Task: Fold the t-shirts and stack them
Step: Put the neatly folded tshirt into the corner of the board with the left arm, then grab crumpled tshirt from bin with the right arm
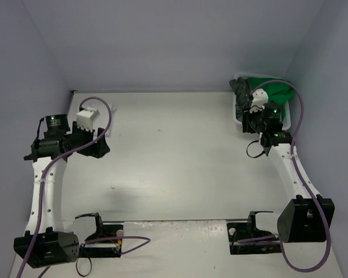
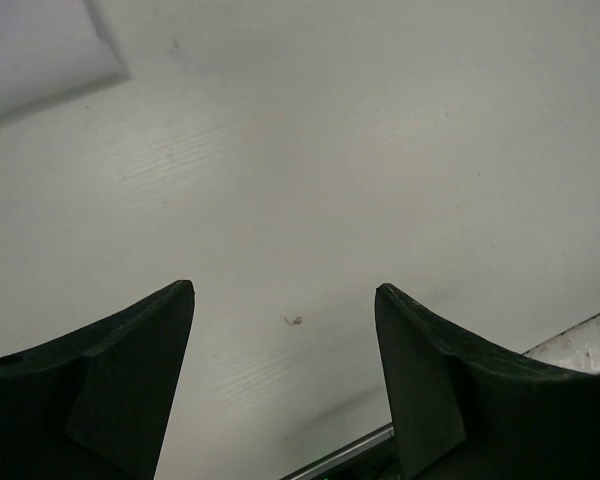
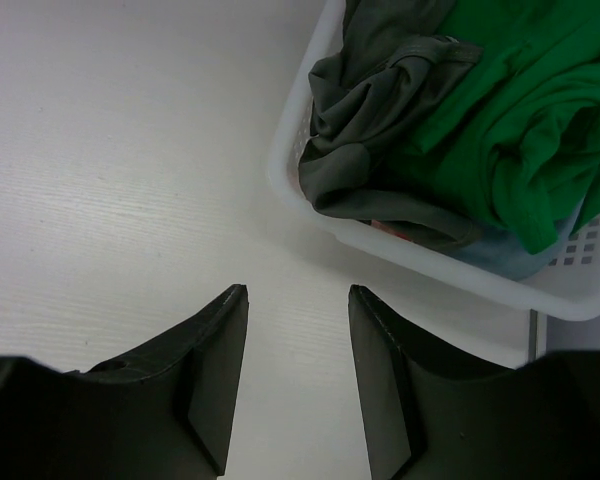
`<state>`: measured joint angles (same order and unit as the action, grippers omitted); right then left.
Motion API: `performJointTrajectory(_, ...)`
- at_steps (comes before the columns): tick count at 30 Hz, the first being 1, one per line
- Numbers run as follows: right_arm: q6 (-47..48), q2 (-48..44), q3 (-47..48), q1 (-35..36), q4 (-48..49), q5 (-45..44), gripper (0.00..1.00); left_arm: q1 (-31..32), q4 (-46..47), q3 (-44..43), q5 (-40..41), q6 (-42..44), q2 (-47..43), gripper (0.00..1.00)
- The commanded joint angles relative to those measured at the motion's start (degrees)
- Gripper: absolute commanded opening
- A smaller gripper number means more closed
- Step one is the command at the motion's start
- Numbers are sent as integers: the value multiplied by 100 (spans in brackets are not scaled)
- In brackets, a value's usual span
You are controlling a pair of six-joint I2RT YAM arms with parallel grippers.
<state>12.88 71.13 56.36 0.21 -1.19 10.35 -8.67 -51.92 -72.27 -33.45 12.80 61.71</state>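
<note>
T-shirts lie crumpled in a white plastic laundry basket [image 1: 239,123] at the far right of the table. A bright green shirt [image 3: 520,100] fills its right side and a dark grey one [image 3: 370,110] hangs over its left rim [image 3: 285,175]. A bit of light blue-grey cloth [image 3: 510,262] shows under the green. A folded white shirt lies at the far left of the table. Green [image 1: 275,92] and dark grey [image 1: 242,92] also show from above. My right gripper [image 3: 297,292] is open and empty over bare table just in front of the basket [image 1: 256,147]. My left gripper [image 2: 284,288] is open and empty at the far left [image 1: 101,142].
Blue-grey walls close the table on the left, back and right. A metal strip [image 1: 174,220] runs along the near edge between the two arm bases. Purple cables loop off both arms. The white tabletop [image 1: 174,156] lies between the arms.
</note>
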Motion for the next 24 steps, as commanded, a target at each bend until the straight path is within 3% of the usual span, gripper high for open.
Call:
performJointTrajectory(1, -111, -231, -37, 6, 620, -226, 42, 5, 173, 317, -478, 311, -344, 67)
performJointTrajectory(8, -120, -188, -55, -179, 699, -41, 42, -12, 401, 925, -953, 408, -801, 68)
performJointTrajectory(12, -111, -249, 85, -179, 734, -489, 43, -109, 595, 1162, -944, 241, -1056, 79)
performJointTrajectory(17, 91, -267, 498, -170, 655, -560, 51, -109, 727, 1233, -645, 118, -1109, 83)
performJointTrajectory(24, 698, 821, 1429, -170, 146, -621, 57, -118, 780, 1224, -409, 74, -968, 83)
